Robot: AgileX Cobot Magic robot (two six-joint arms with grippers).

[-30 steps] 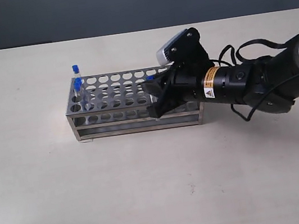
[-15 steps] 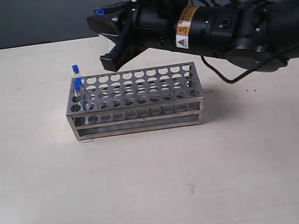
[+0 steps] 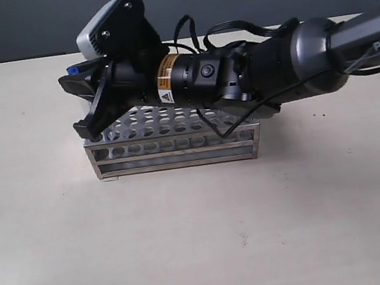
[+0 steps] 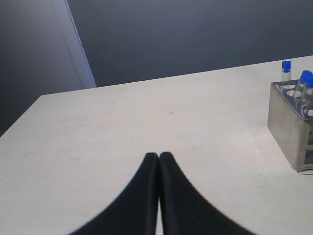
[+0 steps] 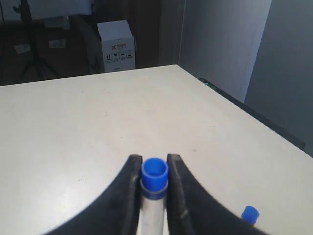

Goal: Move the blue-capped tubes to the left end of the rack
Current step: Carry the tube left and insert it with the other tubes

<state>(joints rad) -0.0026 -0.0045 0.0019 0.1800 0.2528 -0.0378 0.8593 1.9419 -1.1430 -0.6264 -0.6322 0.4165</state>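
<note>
Currently, right pincer (image 5: 154, 164) holds blue-capped tube (image 5: 154, 196) above rack (image 3: 178, 160).

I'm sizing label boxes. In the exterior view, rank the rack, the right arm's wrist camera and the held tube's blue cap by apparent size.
1. rack, largest though the right arm hides part.
2. wrist camera, possibly nearer the lens.
3. blue cap, smallest; only a sliver shows.

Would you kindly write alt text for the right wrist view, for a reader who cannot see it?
The right hand grips a thin clear tube with a bright blue cap between two black fingers, above a pale beige table. A second blue cap shows nearby, and a white cardboard box stands in the dim background.
</note>
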